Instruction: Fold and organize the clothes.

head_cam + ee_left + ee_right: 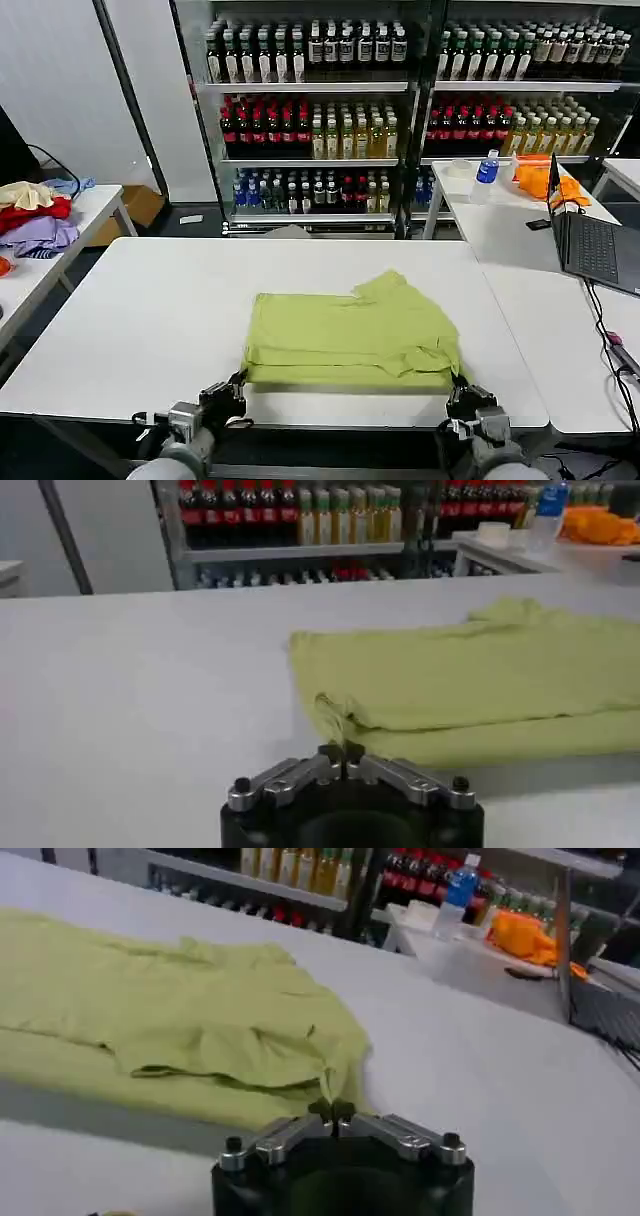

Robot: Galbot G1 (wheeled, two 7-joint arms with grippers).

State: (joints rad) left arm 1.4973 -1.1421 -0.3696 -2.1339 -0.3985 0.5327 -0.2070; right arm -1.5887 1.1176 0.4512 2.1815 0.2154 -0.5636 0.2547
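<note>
Head view: the folded T-shirt (350, 335) is laid near the front edge of the white table (150, 320). Its near corners are gripped by the clenched jaws of the left gripper (238, 385) and right gripper (462, 385).

The head camera looks down from above at the flat white surface (150, 330). Both wrist cameras sit low and close by its near edge, facing the tall drink shelves (310, 110). All share the lime-green cotton T-shirt (350, 335).

both grippers low, left gripper (238, 383) and right gripper (459, 381), fingers closed
</note>
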